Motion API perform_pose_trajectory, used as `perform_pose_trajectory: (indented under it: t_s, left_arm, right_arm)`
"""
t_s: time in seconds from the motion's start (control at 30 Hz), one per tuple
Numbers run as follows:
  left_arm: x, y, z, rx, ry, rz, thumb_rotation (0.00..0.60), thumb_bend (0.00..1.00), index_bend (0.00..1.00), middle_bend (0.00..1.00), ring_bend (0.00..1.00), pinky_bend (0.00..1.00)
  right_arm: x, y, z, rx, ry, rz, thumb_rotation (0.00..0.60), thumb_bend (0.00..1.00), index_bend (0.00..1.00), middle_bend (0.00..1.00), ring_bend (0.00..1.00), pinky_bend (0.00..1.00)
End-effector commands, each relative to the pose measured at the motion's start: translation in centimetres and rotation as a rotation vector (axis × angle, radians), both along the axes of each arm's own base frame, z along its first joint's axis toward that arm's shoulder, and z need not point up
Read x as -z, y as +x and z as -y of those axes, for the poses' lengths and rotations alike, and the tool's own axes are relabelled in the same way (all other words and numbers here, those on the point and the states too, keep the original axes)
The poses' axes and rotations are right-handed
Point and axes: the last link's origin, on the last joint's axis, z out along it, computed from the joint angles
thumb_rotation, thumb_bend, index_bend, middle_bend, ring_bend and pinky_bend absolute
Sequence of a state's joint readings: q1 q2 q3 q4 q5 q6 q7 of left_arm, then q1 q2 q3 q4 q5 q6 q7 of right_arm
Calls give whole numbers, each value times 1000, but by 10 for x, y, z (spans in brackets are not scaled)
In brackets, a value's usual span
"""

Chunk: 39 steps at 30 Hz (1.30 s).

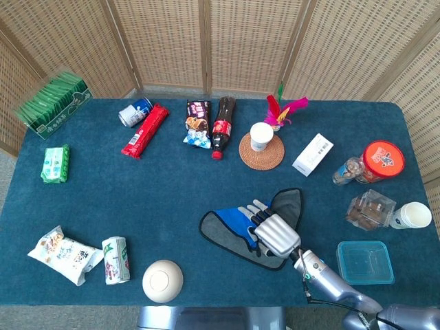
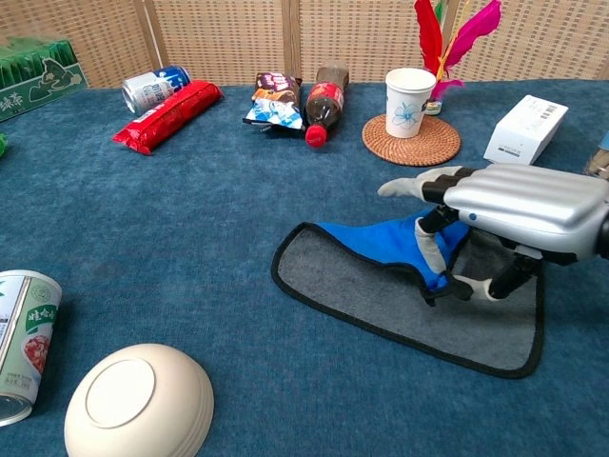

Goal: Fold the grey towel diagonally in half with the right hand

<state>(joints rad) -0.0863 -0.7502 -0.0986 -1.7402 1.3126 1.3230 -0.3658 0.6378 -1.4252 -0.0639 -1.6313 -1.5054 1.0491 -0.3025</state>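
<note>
- From the head view, the grey towel (image 1: 234,230) lies flat on the blue worktop (image 1: 137,185), in front of the woven coaster (image 1: 261,152) and near the front edge.
- One corner is turned over, showing its blue underside. The cloth looks soft and light, so it should drape and follow whatever corner is lifted.
- The right hand (image 1: 275,232) sits over the towel's middle, back upward; from here I cannot tell exactly what the fingers grip.
- From the chest view, the right hand (image 2: 504,228) hovers low over the towel (image 2: 381,295), fingers curled down and pinching the raised blue corner just above the grey surface.
- A corner is the sensible place to hold it; a loose pinch would probably let the thin edge slip.
- The left hand appears in neither view.
</note>
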Motion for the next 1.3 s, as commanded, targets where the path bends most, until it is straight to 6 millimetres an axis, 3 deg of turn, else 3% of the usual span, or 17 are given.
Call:
perform_pose_trajectory:
  t_s: [0.03, 0.67, 1.3]
  left_arm:
    - [1, 0, 0, 2, -2, 1, 600, 174, 60, 0, 0, 0]
    - [0, 0, 0, 3, -4, 3, 600, 173, 60, 0, 0, 0]
    - [2, 0, 0, 4, -10, -1, 600, 174, 59, 0, 0, 0]
  right_arm:
    - [-2, -3, -4, 8, -3, 7, 600, 474, 773, 0, 0, 0]
    - [2, -27, -23, 31, -16, -23, 600, 496, 778, 0, 0, 0]
    - [-1, -37, -34, 19, 10, -45, 600, 500, 781, 0, 0, 0]
